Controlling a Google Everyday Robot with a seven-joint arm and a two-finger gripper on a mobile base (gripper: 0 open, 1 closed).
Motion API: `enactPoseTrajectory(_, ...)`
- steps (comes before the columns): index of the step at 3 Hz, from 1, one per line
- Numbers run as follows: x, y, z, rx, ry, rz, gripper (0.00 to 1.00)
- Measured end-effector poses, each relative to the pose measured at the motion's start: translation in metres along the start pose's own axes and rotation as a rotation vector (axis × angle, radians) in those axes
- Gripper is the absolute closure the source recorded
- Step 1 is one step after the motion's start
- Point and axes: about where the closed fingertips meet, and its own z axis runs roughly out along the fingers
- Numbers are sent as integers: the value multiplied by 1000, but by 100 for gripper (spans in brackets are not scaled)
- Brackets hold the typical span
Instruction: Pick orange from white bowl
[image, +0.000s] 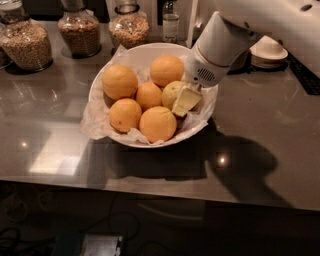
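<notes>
Orange — duller and more yellow-green than the rest, lying in the right half of the bowl on crinkled paper. Touches one of the brighter oranges on its left.

Against its right front, just inside the bowl's right rim: the gripper, pale and wedge-shaped. Cannot tell whether spread or clamped on the orange.

Slanting up and to the right from there, out over the bowl's rim: the white arm.

Elsewhere in the bowl, five brighter oranges in all — two at the back, one in the middle, two at the front.

Under the bowl, a dark glossy counter, with the arm's shadow spreading to the bowl's right.

Behind the bowl, three jars with grain-like filling, and a small bottle beside them.

Behind and to the right of the bowl, small stacked white dishes.
</notes>
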Motion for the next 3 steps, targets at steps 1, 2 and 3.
enactPoseTrajectory(1, 0, 0, 0, 0, 0, 0, 100)
enactPoseTrajectory(2, -10, -4, -12, 37, -128, 16, 100)
enactPoseTrajectory(3, -28, -9, -47, 114, -338, 28, 100)
